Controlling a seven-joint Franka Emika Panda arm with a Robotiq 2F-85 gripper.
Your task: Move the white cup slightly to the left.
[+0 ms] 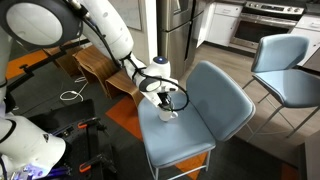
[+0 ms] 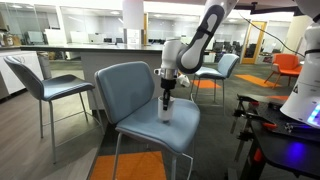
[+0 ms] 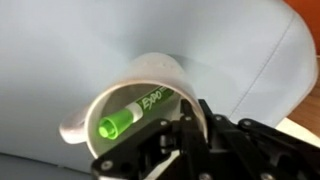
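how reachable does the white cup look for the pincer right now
Yes: the pincer is already gripping the rim of the white cup on the chair seat. A green marker sits inside the cup.

The robot arm [image 2: 207, 30] is reaching down from the upper right. Its gripper [image 2: 166, 99] is pointing straight down onto the white cup [image 2: 165, 112], which is standing on the seat of a light-blue chair [image 2: 125, 90]. The jaws are clamping the cup's rim. Another blue chair [image 2: 45, 82] is standing well apart, near the picture's left edge.
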